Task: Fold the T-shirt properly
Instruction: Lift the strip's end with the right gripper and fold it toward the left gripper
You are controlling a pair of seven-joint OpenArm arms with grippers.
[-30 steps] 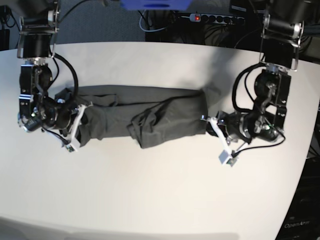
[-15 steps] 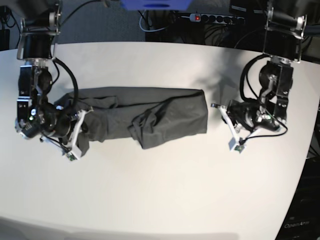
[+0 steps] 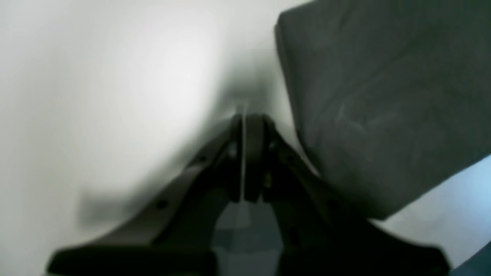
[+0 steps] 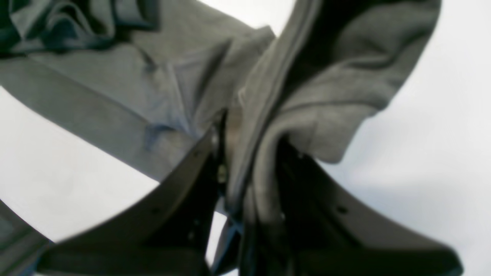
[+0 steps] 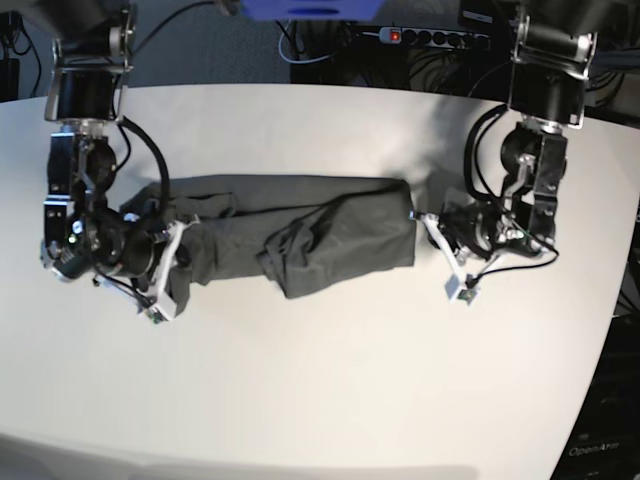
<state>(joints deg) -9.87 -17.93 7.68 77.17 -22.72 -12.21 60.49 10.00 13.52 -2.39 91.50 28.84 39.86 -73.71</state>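
I see a white rounded surface [image 5: 330, 390] spreading under and beyond both sets of jaws, a black power strip [image 5: 425, 38] with a red lit switch past its far edge, tangled dark cables [image 5: 330, 50] beside it, a blue object [image 5: 310, 8] at top.

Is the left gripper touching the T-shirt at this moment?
Apart. In the left wrist view the left gripper is shut on nothing, with bare white table between its tips and the edge of the T-shirt.
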